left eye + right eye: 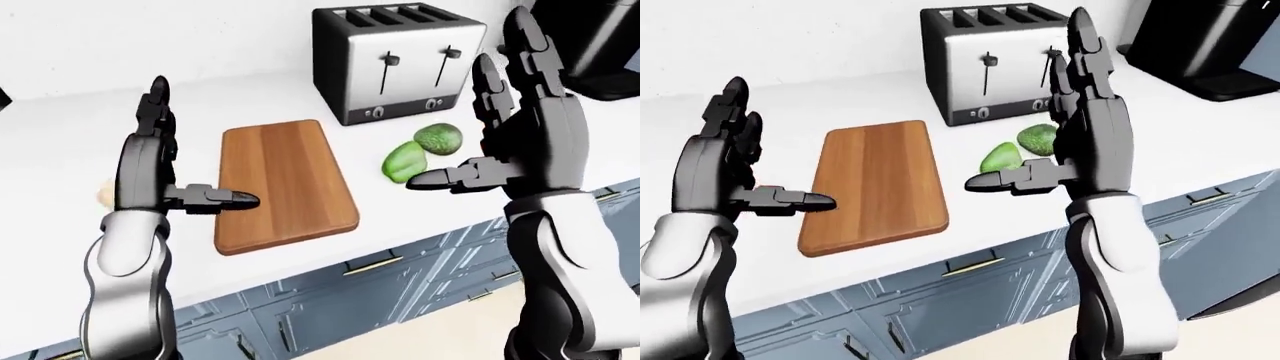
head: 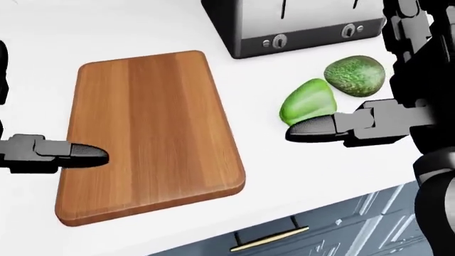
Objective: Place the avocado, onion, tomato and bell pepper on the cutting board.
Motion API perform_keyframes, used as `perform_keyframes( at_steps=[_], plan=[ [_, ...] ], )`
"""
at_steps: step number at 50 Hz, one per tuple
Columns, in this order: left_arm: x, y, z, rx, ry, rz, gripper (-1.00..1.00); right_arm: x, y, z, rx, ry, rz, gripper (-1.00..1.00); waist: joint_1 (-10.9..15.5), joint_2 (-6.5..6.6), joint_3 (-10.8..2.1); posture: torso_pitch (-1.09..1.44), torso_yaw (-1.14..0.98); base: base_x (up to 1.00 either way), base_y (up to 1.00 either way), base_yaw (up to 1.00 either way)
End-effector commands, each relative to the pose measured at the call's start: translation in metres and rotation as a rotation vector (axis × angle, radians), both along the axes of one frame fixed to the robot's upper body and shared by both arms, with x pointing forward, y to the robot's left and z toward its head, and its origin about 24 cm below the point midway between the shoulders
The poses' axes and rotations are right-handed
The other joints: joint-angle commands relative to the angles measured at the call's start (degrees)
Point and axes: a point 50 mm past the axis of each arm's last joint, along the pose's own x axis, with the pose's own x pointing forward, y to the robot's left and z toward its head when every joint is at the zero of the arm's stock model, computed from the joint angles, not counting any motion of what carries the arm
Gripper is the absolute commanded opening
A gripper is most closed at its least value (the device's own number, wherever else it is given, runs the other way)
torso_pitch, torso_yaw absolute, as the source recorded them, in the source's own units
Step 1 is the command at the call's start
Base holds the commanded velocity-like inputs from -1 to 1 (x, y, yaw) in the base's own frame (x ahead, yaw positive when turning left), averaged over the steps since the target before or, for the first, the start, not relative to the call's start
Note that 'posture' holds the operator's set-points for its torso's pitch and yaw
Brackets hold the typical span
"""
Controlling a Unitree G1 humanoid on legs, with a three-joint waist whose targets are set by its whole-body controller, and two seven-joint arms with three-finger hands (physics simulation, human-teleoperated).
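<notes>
The wooden cutting board (image 2: 149, 133) lies bare on the white counter. To its right sit the green bell pepper (image 2: 307, 100) and, touching it, the dark green avocado (image 2: 354, 76). My right hand (image 1: 470, 116) is open above the counter's edge, fingers up, and its thumb (image 2: 313, 128) points left just below the pepper. At the board's left edge my left hand (image 1: 205, 142) is open too, its thumb (image 2: 79, 153) over the board's left side. A pale bit (image 1: 104, 196) peeks from behind my left forearm; I cannot tell what it is. No tomato shows.
A silver and black toaster (image 1: 395, 64) stands just above the pepper and avocado. A black appliance (image 1: 1210, 45) fills the top right corner. Grey-blue cabinet drawers with a brass handle (image 2: 270, 239) run below the counter's edge (image 1: 420, 244).
</notes>
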Motion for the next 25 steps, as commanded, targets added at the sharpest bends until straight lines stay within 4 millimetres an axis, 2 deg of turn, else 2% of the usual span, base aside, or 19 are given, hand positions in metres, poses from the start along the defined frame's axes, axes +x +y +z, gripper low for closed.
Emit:
perform_keyframes(
  at_steps=[1,3,5,7,8,9,11,13,15,16,18,20,21,22,23,25],
  plan=[
    [-0.0082,0.0013,0.0216,0.032,-0.124,0.017,1.0,-0.0077,0.0026,0.0144,-0.013,-0.094,0.013,1.0,0.63,-0.52,-1.94,0.0,0.0,0.02,0.0,0.41],
    [-0.0079,0.0012,0.0212,0.033,-0.124,0.016,1.0,-0.0076,0.0022,0.014,-0.004,-0.092,0.015,1.0,0.53,-0.34,-1.68,0.0,0.0,0.07,0.0,0.55],
    [-0.0077,0.0012,0.0212,0.034,-0.123,0.017,1.0,-0.0066,0.0015,0.0126,-0.004,-0.089,0.012,1.0,0.37,0.6,-1.4,0.0,0.0,0.07,0.0,0.59],
    [-0.0078,0.0011,0.021,0.035,-0.123,0.017,1.0,-0.0079,0.0017,0.0131,-0.004,-0.091,0.013,1.0,0.01,2.43,-1.09,0.0,0.0,0.09,0.0,0.58],
    [-0.0079,0.0008,0.0204,0.036,-0.123,0.016,1.0,-0.0086,0.0013,0.0126,-0.002,-0.091,0.014,1.0,0.04,4.06,-1.51,0.0,0.0,0.08,0.0,0.59],
    [-0.0079,0.0007,0.02,0.035,-0.122,0.015,1.0,-0.0088,0.0007,0.0117,-0.007,-0.09,0.008,1.0,0.45,3.93,-1.99,0.0,0.0,0.09,0.0,0.59],
    [-0.0081,0.0008,0.0202,0.035,-0.122,0.016,1.0,-0.0097,0.0003,0.0117,-0.004,-0.09,0.009,1.0,0.74,3.51,-1.59,0.0,0.0,0.08,0.0,0.59],
    [-0.0081,0.0002,0.0204,0.037,-0.123,0.015,1.0,-0.0093,0.0003,0.0113,-0.001,-0.091,0.01,1.0,1.21,2.26,-1.97,0.0,0.0,0.08,0.0,0.58],
    [-0.0082,0.0002,0.02,0.038,-0.121,0.016,1.0,-0.0076,0.0002,0.0093,-0.012,-0.086,-0.004,1.0,0.49,1.35,-1.54,0.0,0.0,0.07,0.0,0.36],
    [-0.0082,0.0001,0.0201,0.038,-0.121,0.017,1.0,-0.0073,-0.0015,0.0097,0.03,-0.083,-0.004,1.0,0.68,0.91,-0.73,0.0,0.0,0.0,0.0,0.0],
    [-0.0078,-0.0005,0.0196,0.037,-0.12,0.016,1.0,-0.0074,-0.0023,0.0101,0.018,-0.082,-0.014,1.0,0.86,0.41,-0.53,0.0,0.0,0.0,0.0,0.0],
    [-0.0081,-0.0006,0.0188,0.037,-0.12,0.016,1.0,-0.0086,-0.0029,0.0105,0.02,-0.092,-0.011,1.0,1.26,-0.98,-0.62,0.0,0.0,0.0,0.0,0.0],
    [-0.0083,-0.0001,0.0184,0.037,-0.12,0.017,1.0,-0.0075,-0.0039,0.0089,0.014,-0.086,-0.023,1.0,1.47,-2.32,-1.1,0.0,0.0,0.0,0.0,0.0],
    [-0.0084,-0.0002,0.0183,0.037,-0.119,0.017,1.0,-0.0074,-0.0038,0.0089,0.014,-0.087,-0.023,1.0,2.09,-2.32,-1.43,0.0,0.0,0.0,0.0,0.0],
    [-0.0084,-0.0001,0.0179,0.036,-0.119,0.017,1.0,-0.0073,-0.0035,0.0088,0.017,-0.085,-0.021,1.0,1.56,-1.49,-0.81,0.0,0.0,0.0,0.0,0.0],
    [-0.0083,-0.0001,0.0175,0.036,-0.119,0.018,1.0,-0.0064,-0.0031,0.0078,0.023,-0.078,-0.017,1.0,1.43,-1.07,-1.71,0.0,0.0,0.0,0.0,0.0]
  ],
)
